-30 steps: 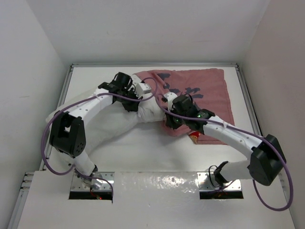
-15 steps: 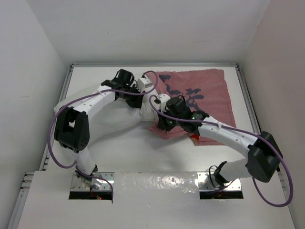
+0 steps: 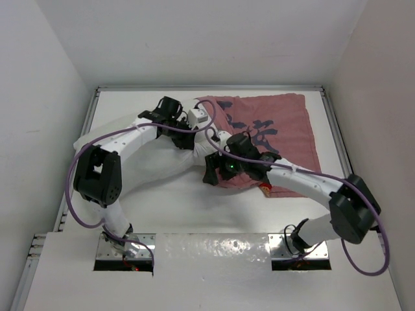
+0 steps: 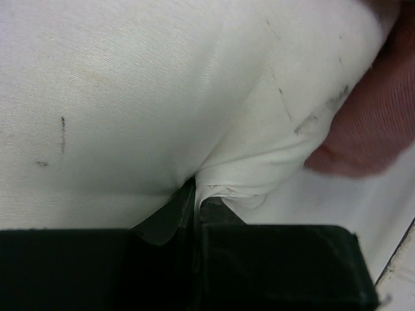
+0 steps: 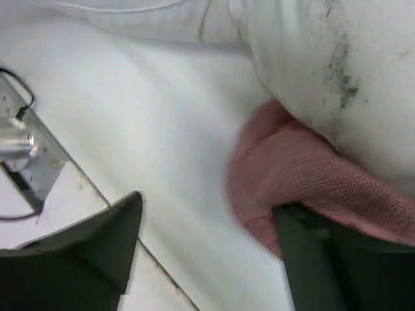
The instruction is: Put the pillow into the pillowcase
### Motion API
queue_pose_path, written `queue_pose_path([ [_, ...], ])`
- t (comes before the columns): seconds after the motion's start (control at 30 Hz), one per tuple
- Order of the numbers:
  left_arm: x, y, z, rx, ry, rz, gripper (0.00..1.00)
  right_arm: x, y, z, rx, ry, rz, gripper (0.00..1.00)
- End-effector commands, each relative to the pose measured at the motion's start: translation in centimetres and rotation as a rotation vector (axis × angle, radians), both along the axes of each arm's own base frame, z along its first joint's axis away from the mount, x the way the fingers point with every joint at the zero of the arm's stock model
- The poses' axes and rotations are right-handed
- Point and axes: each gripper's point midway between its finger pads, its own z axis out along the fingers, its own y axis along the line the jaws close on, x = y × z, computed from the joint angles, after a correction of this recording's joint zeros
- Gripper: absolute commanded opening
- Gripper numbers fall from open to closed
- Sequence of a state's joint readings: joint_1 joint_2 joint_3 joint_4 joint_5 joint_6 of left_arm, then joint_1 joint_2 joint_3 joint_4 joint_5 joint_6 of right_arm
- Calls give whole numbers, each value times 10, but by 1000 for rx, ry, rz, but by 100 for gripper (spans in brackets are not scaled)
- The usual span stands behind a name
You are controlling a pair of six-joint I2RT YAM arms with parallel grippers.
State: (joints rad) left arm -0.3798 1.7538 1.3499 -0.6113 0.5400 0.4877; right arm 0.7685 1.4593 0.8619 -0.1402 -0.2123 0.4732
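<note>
The white pillow (image 3: 146,170) lies on the left half of the table, its right end pushed into the mouth of the pillowcase (image 3: 275,129), which lies pale pink side out at the back right. My left gripper (image 3: 184,140) is shut on a fold of pillow (image 4: 130,97) fabric; its tips (image 4: 194,197) pinch the white cloth, with the pillowcase (image 4: 379,123) just to the right. My right gripper (image 3: 213,171) stands open at the pillowcase's near left edge. In the right wrist view that gripper (image 5: 207,243) has the pink pillowcase (image 5: 292,172) hem against one finger (image 5: 324,259), under the pillow (image 5: 311,52).
White walls close in the table on the left, back and right. A metal rail (image 3: 338,139) runs along the right table edge. Two metal base plates (image 3: 301,251) sit at the near edge. A small red bit of the pillowcase's outside (image 3: 266,188) shows by my right forearm.
My right gripper moved left along the pillowcase's near edge, then opened and let go of it. My left gripper stays shut on the pillow and has shifted slightly to the right.
</note>
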Motion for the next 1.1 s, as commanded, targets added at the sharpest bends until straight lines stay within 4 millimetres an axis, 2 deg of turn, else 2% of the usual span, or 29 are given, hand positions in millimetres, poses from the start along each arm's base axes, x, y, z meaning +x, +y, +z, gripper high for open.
queue_pose_path([
  [0.0, 5, 4, 17, 0, -97, -28, 0, 16, -16, 53, 92, -90, -63, 82],
  [0.07, 6, 7, 18, 20, -114, -32, 0, 24, -33, 58, 75, -116, -120, 88],
  [0.1, 5, 8, 18, 26, -116, -33, 0, 37, -50, 61, 47, -138, -187, 83],
  [0.13, 4, 10, 17, 32, -116, -38, 0, 44, -58, 68, 49, -158, -219, 69],
  [0.17, 3, 10, 16, 34, -115, -42, 0, 51, -64, 71, 41, -166, -249, 47],
  [0.2, 2, 10, 17, 33, -117, -43, 0, 67, -72, 83, 36, -203, -301, 8],
  [0.23, 1, 10, 16, 32, -113, -44, 0, 75, -74, 81, 17, -206, -315, 1],
  [0.27, 0, 10, 16, 29, -111, -44, 0, 85, -73, 94, 13, -231, -328, 1],
  [0.33, -1, 10, 16, 27, -111, -38, 0, 100, -77, 96, -36, -260, -347, 26],
  [0.37, -1, 10, 16, 27, -112, -38, 0, 107, -78, 82, -84, -236, -353, 31],
  [0.4, -1, 10, 17, 28, -115, -37, 0, 116, -77, 88, -101, -254, -355, 33],
  [0.47, -1, 11, 18, 28, -116, -32, 0, 128, -78, 72, -157, -229, -366, 36],
  [0.57, 0, 10, 20, 27, -120, -25, 0, 131, -72, 60, -165, -207, -340, 43],
  [0.63, 1, 10, 22, 26, -123, -25, 0, 135, -78, 45, -210, -190, -381, 45],
  [0.73, -1, 10, 21, 27, -119, -28, 0, 139, -85, 27, -269, -183, -390, 43],
  [0.8, -2, 11, 21, 30, -116, -34, 0, 139, -86, 17, -299, -175, -371, 34],
  [0.87, -2, 11, 20, 34, -116, -38, 0, 138, -85, 13, -301, -165, -354, 17],
  [0.9, -2, 12, 20, 38, -120, -36, 0, 137, -84, 15, -297, -171, -346, 0],
  [1.0, -1, 13, 18, 44, -120, -25, 0, 134, -77, 31, -252, -199, -312, 0],
  [1.07, 2, 14, 16, 50, -121, -13, 0, 129, -71, 57, -209, -253, -280, 0],
])
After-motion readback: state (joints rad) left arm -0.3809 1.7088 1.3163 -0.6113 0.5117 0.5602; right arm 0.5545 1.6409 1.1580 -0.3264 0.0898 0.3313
